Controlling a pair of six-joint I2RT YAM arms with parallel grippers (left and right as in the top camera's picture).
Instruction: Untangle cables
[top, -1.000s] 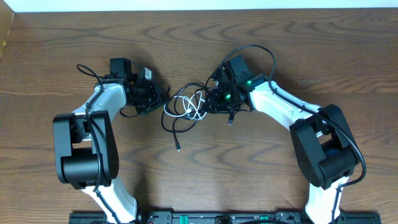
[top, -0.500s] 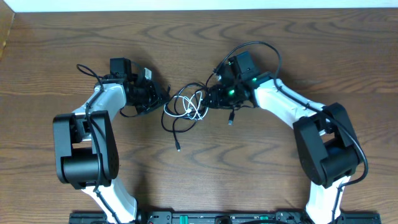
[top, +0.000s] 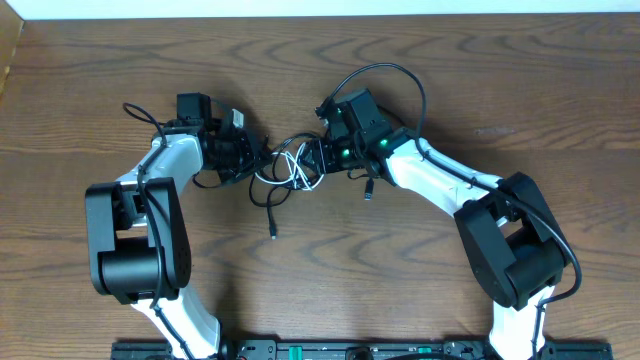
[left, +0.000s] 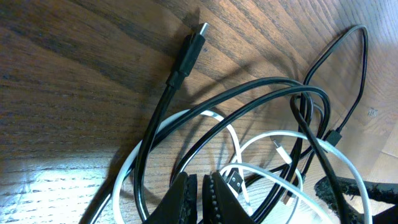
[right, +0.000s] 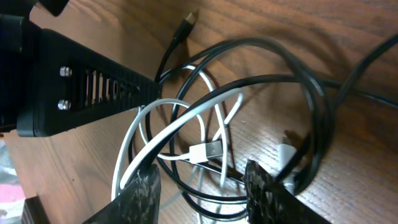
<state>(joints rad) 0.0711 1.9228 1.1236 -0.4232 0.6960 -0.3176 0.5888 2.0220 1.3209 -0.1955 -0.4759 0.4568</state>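
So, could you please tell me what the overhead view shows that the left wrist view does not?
Only overhead: the whole left arm and right arm, meeting at the tangle from opposite sides. Only left wrist: close detail, namely the left gripper with its fingers pressed together, and a metal-tipped plug lying right beside them. Both: the black and white cables looped over one another on the wooden table.

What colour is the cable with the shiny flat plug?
It's the white cable, seen best in the right wrist view.
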